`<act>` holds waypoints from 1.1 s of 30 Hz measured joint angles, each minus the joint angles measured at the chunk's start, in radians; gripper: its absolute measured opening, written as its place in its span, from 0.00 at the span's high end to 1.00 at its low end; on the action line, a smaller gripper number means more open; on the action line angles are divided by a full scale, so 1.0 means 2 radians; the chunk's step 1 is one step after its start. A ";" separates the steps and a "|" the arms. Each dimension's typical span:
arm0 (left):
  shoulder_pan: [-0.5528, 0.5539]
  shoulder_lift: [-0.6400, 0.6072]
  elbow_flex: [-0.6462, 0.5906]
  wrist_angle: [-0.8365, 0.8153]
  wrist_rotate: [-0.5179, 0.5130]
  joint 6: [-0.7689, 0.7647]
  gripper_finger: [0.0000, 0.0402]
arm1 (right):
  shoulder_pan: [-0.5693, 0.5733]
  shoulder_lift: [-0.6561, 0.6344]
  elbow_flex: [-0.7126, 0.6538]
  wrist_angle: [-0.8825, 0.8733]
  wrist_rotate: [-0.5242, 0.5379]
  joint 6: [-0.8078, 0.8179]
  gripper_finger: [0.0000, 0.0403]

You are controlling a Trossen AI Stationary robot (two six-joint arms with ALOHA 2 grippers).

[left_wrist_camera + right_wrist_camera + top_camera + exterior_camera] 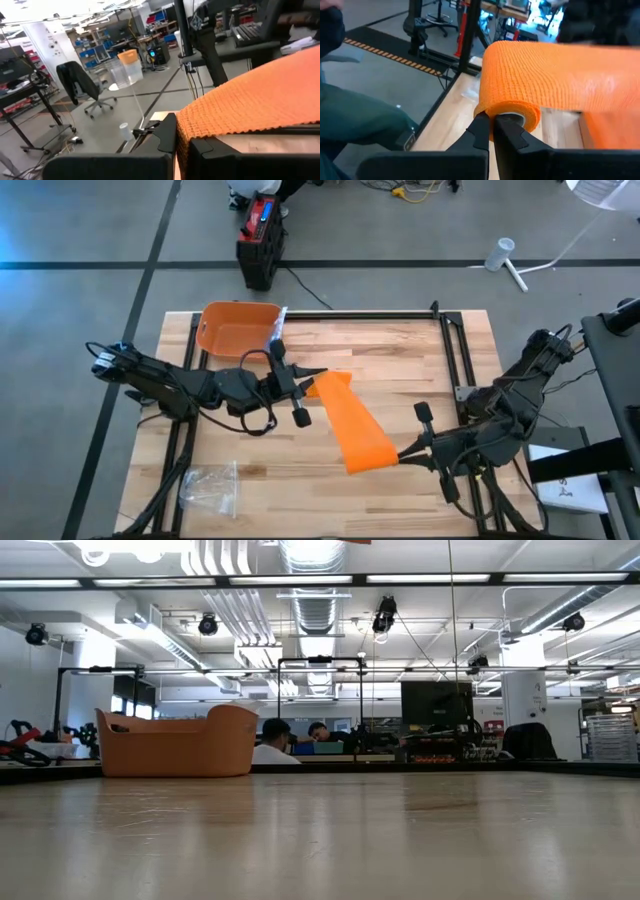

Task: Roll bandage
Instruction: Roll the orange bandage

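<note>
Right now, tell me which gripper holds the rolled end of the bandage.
The right gripper: the orange bandage curls into a roll there, while the left gripper pinches its flat end.

The wooden slatted table (400, 350) carries an orange plastic tub (236, 328) at its far left corner. Toward the near side from the tub, an orange woven bandage strip (352, 422) stretches across the middle, and a clear plastic bag (211, 486) lies near the near left corner.
</note>
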 joint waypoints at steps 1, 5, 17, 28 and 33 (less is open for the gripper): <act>0.000 -0.004 0.000 -0.001 0.000 0.000 1.00 | 0.000 0.000 0.001 -0.005 0.001 0.006 1.00; 0.000 -0.017 -0.002 -0.003 0.000 0.000 1.00 | 0.000 0.000 0.001 -0.006 0.001 0.008 1.00; 0.007 -0.003 -0.033 -0.005 0.020 -0.056 1.00 | 0.003 0.001 0.001 0.057 -0.017 -0.067 1.00; 0.006 0.058 -0.066 0.023 0.119 -0.156 1.00 | 0.003 0.000 0.002 0.159 0.030 -0.188 1.00; 0.006 0.103 -0.064 0.057 0.142 -0.170 1.00 | -0.002 0.000 0.002 0.195 0.040 -0.209 1.00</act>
